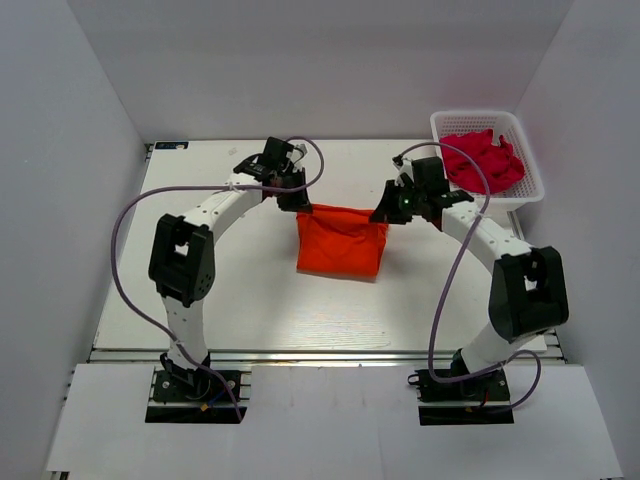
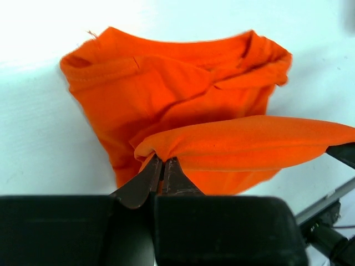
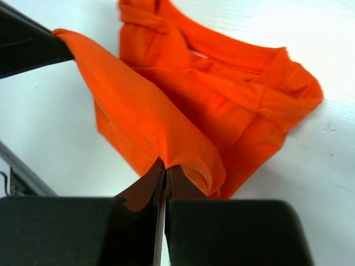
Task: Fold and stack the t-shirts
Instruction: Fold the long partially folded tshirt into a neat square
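An orange t-shirt (image 1: 342, 240) hangs between my two grippers over the middle of the table, its top edge stretched taut and its lower part resting on the table. My left gripper (image 1: 295, 203) is shut on the shirt's left top corner; in the left wrist view the jaws (image 2: 164, 160) pinch a fold of the orange cloth (image 2: 183, 94). My right gripper (image 1: 383, 215) is shut on the right top corner; in the right wrist view the jaws (image 3: 165, 165) pinch the orange cloth (image 3: 222, 100).
A white basket (image 1: 530, 190) at the back right holds crumpled red t-shirts (image 1: 484, 160). The white table (image 1: 200, 290) is walled by white panels at the back and sides. Purple cables loop from both arms.
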